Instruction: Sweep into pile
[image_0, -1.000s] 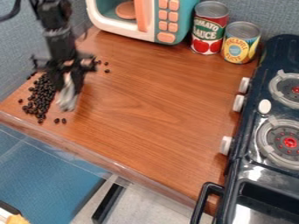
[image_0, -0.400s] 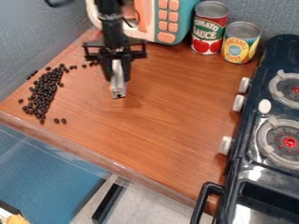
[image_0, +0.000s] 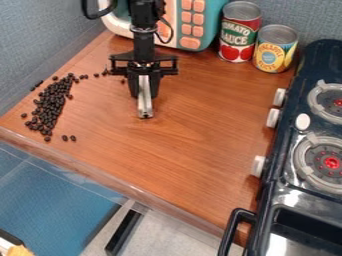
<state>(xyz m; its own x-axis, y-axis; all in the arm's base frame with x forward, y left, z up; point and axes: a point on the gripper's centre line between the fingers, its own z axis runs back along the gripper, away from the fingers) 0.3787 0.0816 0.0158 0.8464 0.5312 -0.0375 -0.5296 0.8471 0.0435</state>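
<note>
Small, black, oval beans (image_0: 48, 107) stretch lengthwise along the counter's (image_0: 174, 160) left edge. The black metal gripper (image_0: 145, 95) clamps a slim grey tool (image_0: 145, 106), upper end hidden.

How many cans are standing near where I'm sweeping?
2: a red can beside the toy microwave, and a yellow can between it and the stove.

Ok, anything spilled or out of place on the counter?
Yes, strays: two dark beans sit apart from the main pile near its lower end, and a sparse line of beans trails rightward from its top. They look odd beside the otherwise gathered heap.
</note>
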